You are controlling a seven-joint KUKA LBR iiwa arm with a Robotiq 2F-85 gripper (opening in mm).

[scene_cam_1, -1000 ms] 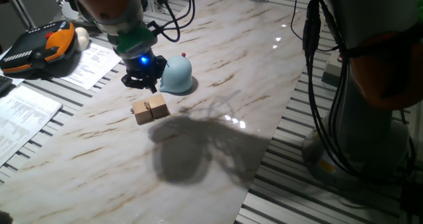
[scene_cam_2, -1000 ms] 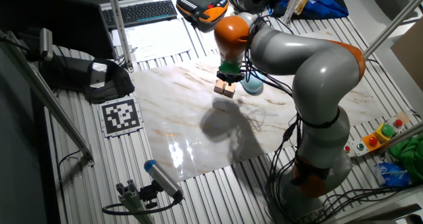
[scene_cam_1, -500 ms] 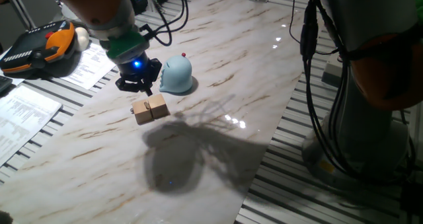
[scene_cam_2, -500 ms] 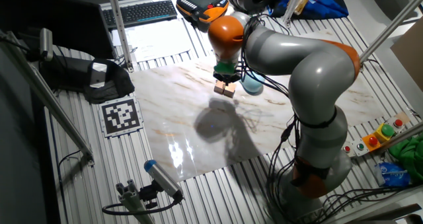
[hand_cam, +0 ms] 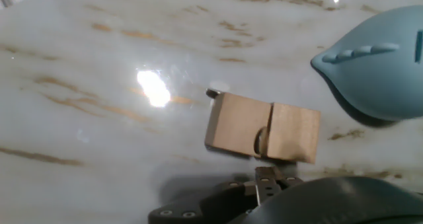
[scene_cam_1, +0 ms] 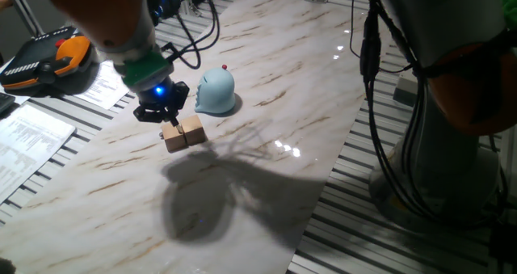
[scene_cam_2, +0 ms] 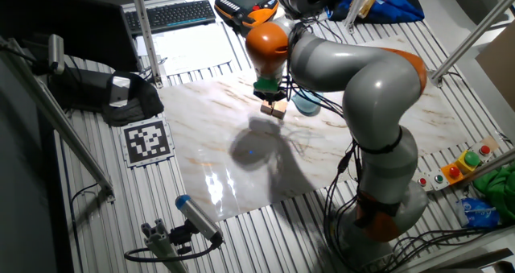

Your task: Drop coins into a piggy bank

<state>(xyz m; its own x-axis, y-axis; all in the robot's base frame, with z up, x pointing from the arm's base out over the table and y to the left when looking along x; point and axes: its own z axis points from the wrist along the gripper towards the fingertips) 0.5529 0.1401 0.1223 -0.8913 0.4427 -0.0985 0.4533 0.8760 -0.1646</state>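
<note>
Gripper over the blocks

We see the gripper [scene_cam_1: 166, 118] just above the wooden blocks [scene_cam_1: 182, 134] beside the piggy bank [scene_cam_1: 216, 91]; its fingers are clenched.

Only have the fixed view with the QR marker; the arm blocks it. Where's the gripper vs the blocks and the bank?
Observer: In the other fixed view, the gripper hangs over the edge of the two wooden cubes. The piggy bank stands just beyond them, apart.
Operator: Any coins?
Observer: The hand view shows a small dark disc, probably a coin, standing in the gap between the cubes. A dark speck lies at one cube's corner, too small to identify.
Operator: Jaws open?
Observer: No, shut; only the tips show at the hand view's bottom edge.
</note>
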